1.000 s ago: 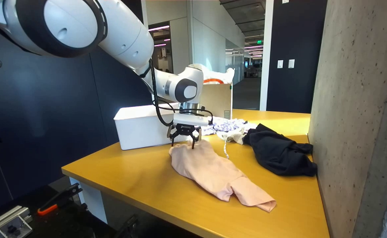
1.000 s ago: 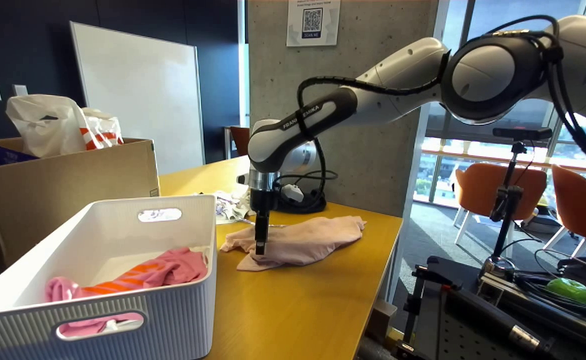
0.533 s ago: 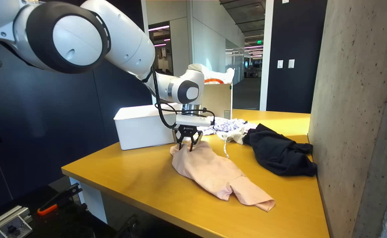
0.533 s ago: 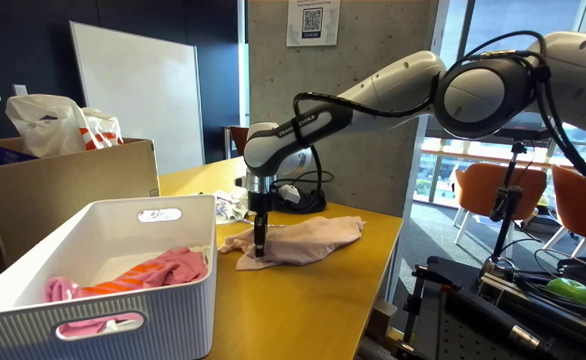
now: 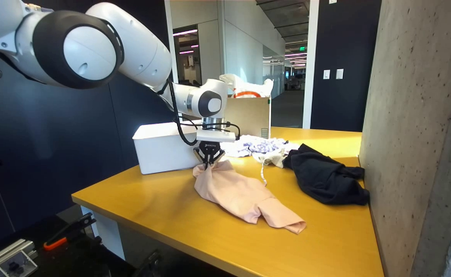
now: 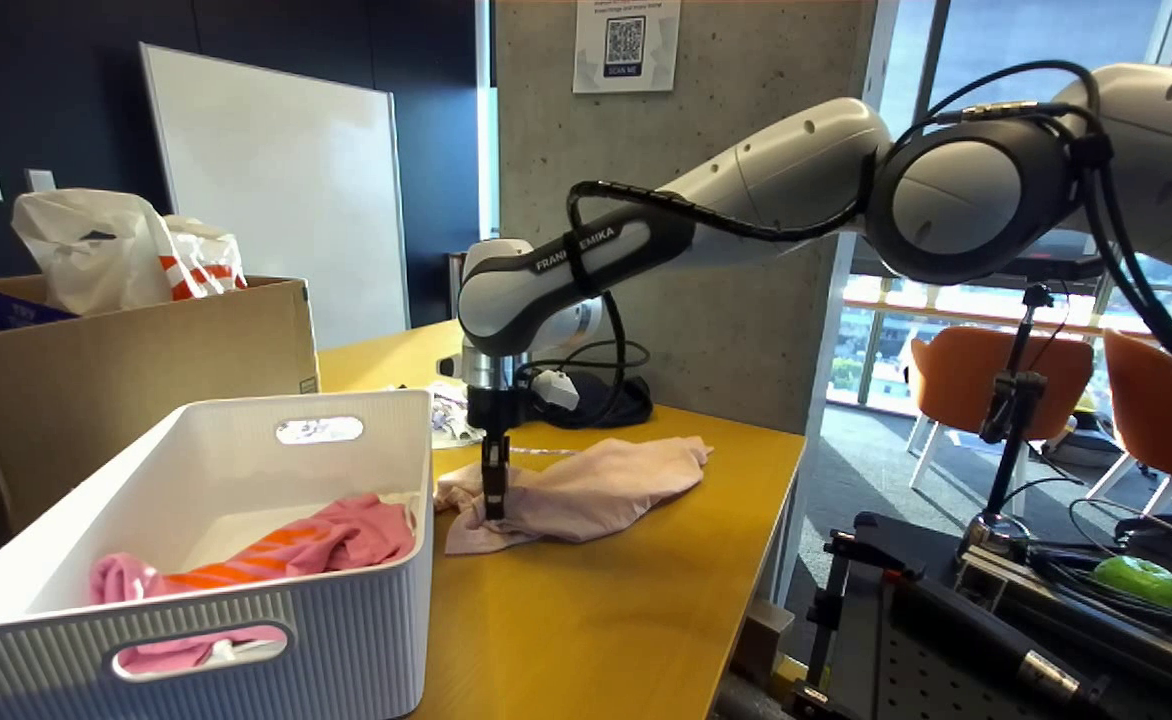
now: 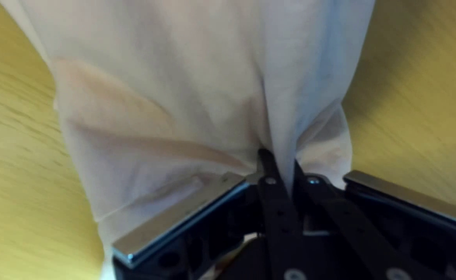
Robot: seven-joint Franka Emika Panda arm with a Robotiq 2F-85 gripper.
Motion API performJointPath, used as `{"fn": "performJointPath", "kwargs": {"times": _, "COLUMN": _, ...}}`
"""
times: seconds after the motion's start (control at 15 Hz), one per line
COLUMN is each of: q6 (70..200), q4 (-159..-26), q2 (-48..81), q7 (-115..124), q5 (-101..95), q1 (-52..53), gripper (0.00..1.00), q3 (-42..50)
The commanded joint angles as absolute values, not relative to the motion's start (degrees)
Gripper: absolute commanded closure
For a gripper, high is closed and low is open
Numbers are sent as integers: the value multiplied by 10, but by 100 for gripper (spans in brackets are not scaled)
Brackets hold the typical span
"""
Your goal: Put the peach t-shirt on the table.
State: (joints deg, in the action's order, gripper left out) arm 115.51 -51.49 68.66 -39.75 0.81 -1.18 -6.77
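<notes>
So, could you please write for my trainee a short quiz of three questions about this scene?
1. Open question: what does the gripper pinch?
2. True or false: a pink-and-orange cloth lies inside the ribbed white bin.
3. Fill in: the black garment lies on the ____.

Key:
1. A fold of the peach t-shirt.
2. True.
3. Table.

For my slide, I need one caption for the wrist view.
Wrist view: the claw pinches a fold of the peach t-shirt lying on the table.
</notes>
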Motion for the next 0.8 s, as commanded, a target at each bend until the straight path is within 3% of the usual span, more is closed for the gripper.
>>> {"fn": "performJointPath", "kwargs": {"times": 0.0, "q6": 1164, "q4": -551, "q2": 647, "q7": -384, "q5": -7, "q1": 19, "gripper": 99, "q3": -62}}
{"fn": "performJointPath", "kwargs": {"times": 0.47, "q6": 1263, "q4": -743, "q2": 525, "q7": -308, "q5": -14, "q1": 39, "gripper": 98, "q3": -58}}
{"fn": "performJointPath", "kwargs": {"times": 0.73, "q6": 1389, "q4": -856, "q2": 463, "q7": -240, "q5": -29, "q1": 32, "gripper": 98, "q3": -46}}
